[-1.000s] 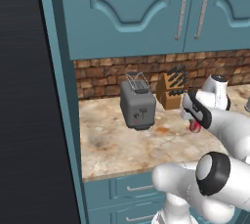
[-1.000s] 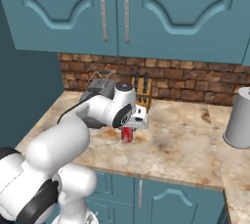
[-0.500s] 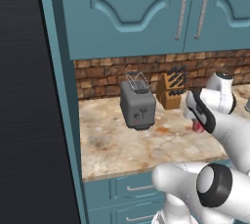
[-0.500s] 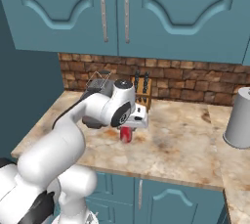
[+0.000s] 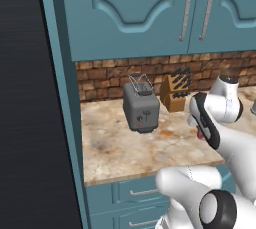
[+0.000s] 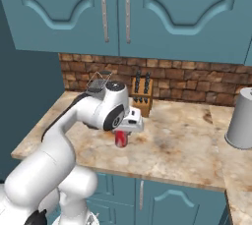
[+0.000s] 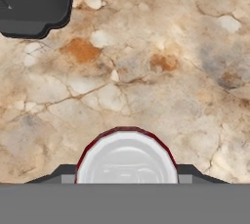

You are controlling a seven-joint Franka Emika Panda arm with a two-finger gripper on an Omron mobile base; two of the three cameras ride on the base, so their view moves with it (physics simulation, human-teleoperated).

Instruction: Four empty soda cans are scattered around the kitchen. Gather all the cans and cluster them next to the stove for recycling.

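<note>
1. The red soda can [image 6: 121,138] stood upright between the fingers [image 7: 193,173], its silver top [image 7: 127,162] just below the hand camera, and its base looked clear of the table [image 6: 172,145].
2. The fingers were closed on the can's two sides, one pad on each side of the rim.
3. An empty can was likely very light, thin-walled and easy to dent, with a smooth, slippery skin.
4. A hold across the upper wall just under the stiff rim seemed safest.
5. The toaster [image 5: 141,110] and knife block [image 6: 141,95] stood beyond the fingers.
</note>
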